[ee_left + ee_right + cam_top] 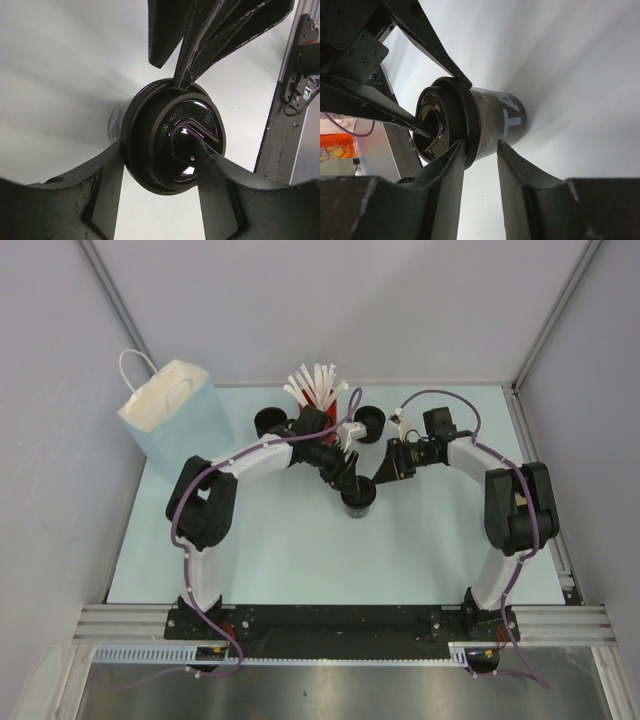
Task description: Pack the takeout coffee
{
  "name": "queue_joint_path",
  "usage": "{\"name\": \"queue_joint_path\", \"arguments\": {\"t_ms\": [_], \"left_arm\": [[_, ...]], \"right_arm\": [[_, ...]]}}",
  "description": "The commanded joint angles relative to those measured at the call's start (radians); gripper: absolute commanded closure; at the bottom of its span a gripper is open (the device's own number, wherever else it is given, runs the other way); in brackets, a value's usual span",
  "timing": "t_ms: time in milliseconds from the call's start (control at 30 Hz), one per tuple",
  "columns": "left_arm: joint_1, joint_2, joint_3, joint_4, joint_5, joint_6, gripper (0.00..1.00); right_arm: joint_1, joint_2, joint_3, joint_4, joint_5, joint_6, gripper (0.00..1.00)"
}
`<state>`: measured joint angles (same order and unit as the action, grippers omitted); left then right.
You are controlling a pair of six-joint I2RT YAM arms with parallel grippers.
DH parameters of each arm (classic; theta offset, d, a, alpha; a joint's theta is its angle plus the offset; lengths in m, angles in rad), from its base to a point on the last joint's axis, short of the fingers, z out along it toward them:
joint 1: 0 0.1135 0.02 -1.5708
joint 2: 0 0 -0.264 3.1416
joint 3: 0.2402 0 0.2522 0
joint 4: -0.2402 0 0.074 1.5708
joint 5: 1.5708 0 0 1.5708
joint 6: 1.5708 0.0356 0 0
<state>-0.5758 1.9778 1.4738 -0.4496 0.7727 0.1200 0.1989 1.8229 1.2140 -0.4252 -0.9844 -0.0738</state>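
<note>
The takeout coffee (358, 503), a small black cup with a black lid (172, 142), stands upright mid-table. My left gripper (350, 483) comes down on it from above. Its jaws (159, 145) are open and straddle the lid's edge, one finger (107, 185) outside the rim, the other finger (215, 172) resting on the lid's top. My right gripper (380, 478) reaches in from the right. It is open (481, 144), with one fingertip (455, 165) against the lid's rim and the other fingertip (512, 165) clear of the cup's wall (500, 120).
A pale blue paper bag (170, 415) with handles stands at the back left. A red cup of white sticks (318, 390) stands at the back, between two black round things (270, 422) (368, 421). A small white item (400, 418) lies near the right arm.
</note>
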Motion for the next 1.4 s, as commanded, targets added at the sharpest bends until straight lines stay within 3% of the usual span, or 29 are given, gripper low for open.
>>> {"name": "queue_joint_path", "arguments": {"t_ms": [0, 367, 867, 1367], "left_arm": [[-0.015, 0.052, -0.046, -0.011, -0.135, 0.053, 0.44], [-0.024, 0.044, -0.066, -0.020, -0.191, 0.089, 0.50], [-0.047, 0.033, -0.121, 0.015, -0.273, 0.129, 0.47], [-0.047, 0.050, -0.118, 0.023, -0.280, 0.127, 0.45]], "right_arm": [[0.043, 0.013, 0.035, 0.031, 0.003, 0.009, 0.62], [0.068, 0.047, 0.035, -0.059, 0.134, -0.055, 0.64], [0.099, 0.102, 0.033, -0.142, 0.288, -0.126, 0.65], [0.066, 0.042, 0.101, -0.034, 0.078, -0.041, 0.57]]}}
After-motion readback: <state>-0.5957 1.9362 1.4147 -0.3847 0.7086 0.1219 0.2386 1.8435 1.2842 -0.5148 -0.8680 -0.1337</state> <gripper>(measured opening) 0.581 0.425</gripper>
